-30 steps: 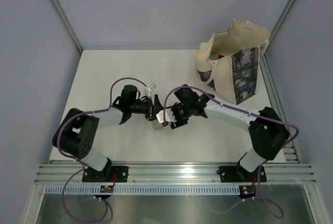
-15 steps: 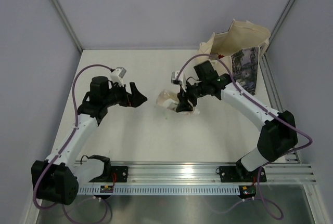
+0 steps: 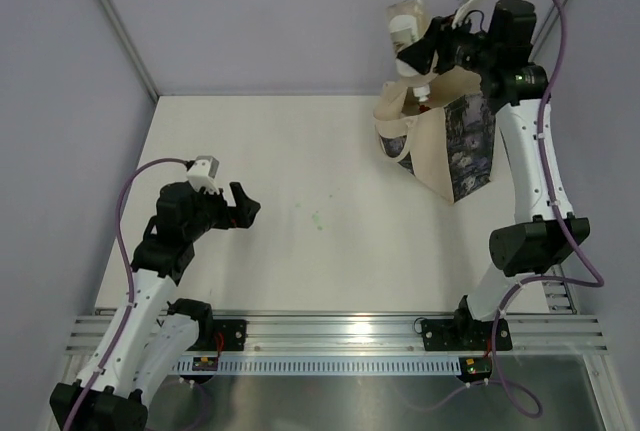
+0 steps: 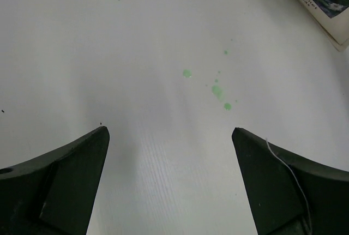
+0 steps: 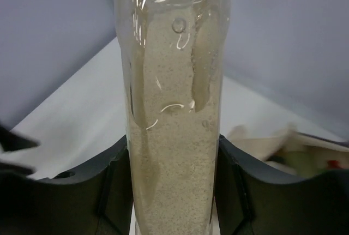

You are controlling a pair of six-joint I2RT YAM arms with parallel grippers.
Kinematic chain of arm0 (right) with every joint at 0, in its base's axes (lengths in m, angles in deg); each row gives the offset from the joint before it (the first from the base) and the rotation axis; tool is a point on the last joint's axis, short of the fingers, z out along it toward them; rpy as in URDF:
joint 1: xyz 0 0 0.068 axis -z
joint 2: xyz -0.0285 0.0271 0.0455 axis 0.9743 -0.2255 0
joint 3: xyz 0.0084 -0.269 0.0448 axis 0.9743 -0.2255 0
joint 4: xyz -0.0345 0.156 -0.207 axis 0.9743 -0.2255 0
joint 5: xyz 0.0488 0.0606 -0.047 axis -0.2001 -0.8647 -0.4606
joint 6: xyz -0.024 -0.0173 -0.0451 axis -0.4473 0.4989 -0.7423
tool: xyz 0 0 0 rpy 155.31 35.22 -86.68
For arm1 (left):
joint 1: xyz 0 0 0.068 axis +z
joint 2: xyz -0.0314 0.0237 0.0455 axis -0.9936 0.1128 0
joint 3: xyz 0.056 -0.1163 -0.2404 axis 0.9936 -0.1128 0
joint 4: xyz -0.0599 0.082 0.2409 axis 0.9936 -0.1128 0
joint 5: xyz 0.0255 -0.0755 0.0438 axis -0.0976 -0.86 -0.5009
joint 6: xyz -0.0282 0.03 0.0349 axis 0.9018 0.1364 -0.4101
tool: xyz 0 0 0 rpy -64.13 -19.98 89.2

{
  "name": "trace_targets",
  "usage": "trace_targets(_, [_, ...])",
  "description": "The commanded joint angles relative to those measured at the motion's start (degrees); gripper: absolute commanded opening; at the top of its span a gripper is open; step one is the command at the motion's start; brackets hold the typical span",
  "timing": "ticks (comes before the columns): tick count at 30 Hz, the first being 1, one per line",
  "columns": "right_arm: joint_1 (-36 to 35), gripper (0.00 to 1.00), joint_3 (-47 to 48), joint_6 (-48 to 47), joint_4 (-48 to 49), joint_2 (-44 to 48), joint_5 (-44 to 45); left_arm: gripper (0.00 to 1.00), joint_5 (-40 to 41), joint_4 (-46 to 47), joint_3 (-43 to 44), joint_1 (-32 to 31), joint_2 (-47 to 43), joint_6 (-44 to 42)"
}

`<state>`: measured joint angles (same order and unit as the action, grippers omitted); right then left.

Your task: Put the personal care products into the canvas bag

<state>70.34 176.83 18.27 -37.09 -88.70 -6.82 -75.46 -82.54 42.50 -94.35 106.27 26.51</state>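
Observation:
My right gripper is shut on the beige pouch, which has a white cap, and holds it high above the open mouth of the canvas bag. In the right wrist view the pouch stands clamped between both fingers, with clear film over grainy beige fill. The bag's opening lies below it, with a red cap inside. A red cap also shows in the bag from above. My left gripper is open and empty well above the table; its view shows only bare table between the fingers.
Small green droplets mark the white table near the middle. A printed corner of the bag shows at the top right of the left wrist view. Grey walls close in the table on three sides.
My right arm has lifted the pouch from the table's middle up and back to above the bag. My left arm has pulled back towards the left, open.

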Motion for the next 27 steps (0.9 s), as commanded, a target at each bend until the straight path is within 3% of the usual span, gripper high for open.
trace_targets(1, [4.08, 0.00, 7.17, -8.30, 4.84, -2.76, 11.14, 0.99, 2.84, 0.58, -1.75, 0.11, -3.26, 1.50])
trace_targets(7, [6.19, 0.00, 3.43, -24.61, 7.46, -7.87, 14.85, 0.99, 3.28, -0.04, -2.28, 0.11, -4.32, 1.41])
trace_targets(11, [8.83, 0.00, -0.90, -28.14, 11.07, -8.14, 10.12, 0.99, 3.37, -0.04, -2.11, 0.11, -3.88, 1.32])
trace_targets(14, [10.50, 0.00, -4.85, -29.81, 12.57, -6.91, 1.25, 0.99, 3.37, -0.04, -2.37, 0.11, -4.14, 1.32])
trace_targets(19, [14.62, 0.00, -4.33, -37.79, 1.44, -6.82, -15.02, 0.99, 3.72, -0.47, -2.72, 0.11, -4.76, 1.23])
trace_targets(22, [16.56, 0.00, -6.35, -43.25, -4.10, -5.41, -16.44, 0.99, 3.72, -0.21, -2.72, 0.11, -5.02, 1.15])
trace_targets(27, [17.44, 0.01, -13.88, -52.05, -7.74, -0.85, -10.48, 0.99, 3.80, 1.36, -2.98, 0.11, -4.24, 1.58])
